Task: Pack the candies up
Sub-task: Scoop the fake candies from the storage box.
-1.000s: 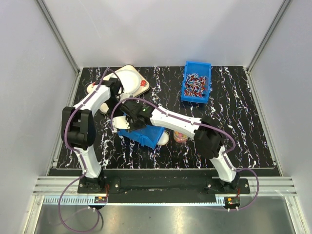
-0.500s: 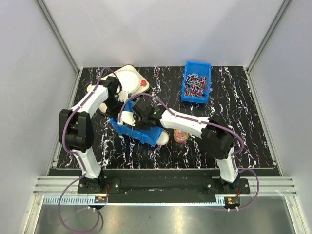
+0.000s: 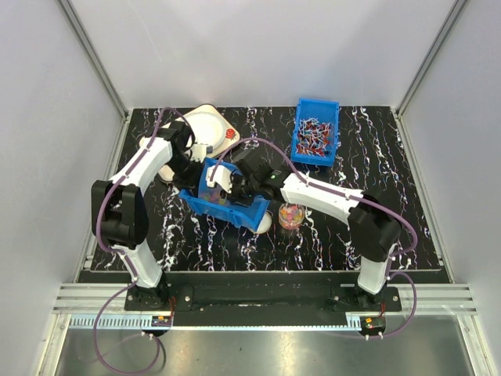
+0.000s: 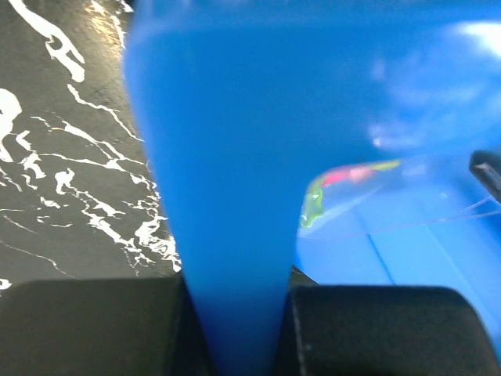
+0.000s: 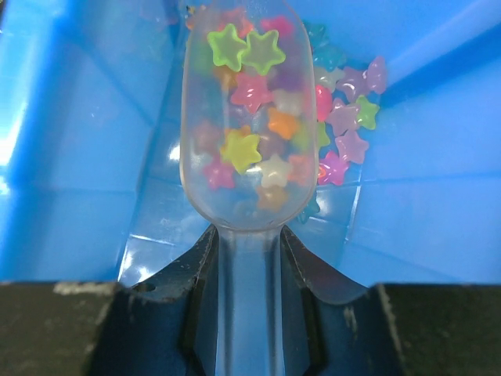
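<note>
Pinching the left wall of the blue bin (image 3: pixel 235 210), the left gripper (image 4: pixel 237 329) is clamped narrow on it. The right gripper (image 5: pixel 249 313) holds a clear scoop (image 5: pixel 235 196) full of star-shaped candies (image 5: pixel 252 90) inside the bin. A cup (image 3: pixel 290 216) of candies stands just right.

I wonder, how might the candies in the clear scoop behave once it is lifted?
The candies lie loose and heaped in the shallow scoop, so a tilt would probably spill some. They look small and light, likely to bounce or scatter. The scoop, pinched by its narrow handle, may twist.
</note>
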Robot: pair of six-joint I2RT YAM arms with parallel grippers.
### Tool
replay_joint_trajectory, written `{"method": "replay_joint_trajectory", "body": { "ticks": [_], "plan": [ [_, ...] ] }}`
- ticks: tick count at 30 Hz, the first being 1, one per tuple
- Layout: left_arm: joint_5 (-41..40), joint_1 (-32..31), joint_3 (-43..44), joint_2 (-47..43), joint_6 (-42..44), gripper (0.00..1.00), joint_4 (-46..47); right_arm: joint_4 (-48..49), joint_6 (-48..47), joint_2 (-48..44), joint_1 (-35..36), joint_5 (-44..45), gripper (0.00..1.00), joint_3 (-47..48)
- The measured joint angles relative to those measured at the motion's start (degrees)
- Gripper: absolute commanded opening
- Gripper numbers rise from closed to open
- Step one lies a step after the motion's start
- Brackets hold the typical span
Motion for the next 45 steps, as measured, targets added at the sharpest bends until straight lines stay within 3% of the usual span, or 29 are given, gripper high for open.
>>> {"method": "replay_joint_trajectory", "body": {
  "ticks": [24, 45],
  "plan": [
    [-1.7, -1.0, -1.0, -0.1, -1.9, 0.00, 1.3, -2.0, -0.4, -7.0, -0.9, -0.1, 0.00, -0.4],
    [-2.1, -2.2, -1.0, -0.1, -2.1, 0.00, 1.5, -2.7, -1.0, -24.1, -6.1, 0.1, 0.00, -11.2]
  ]
}}
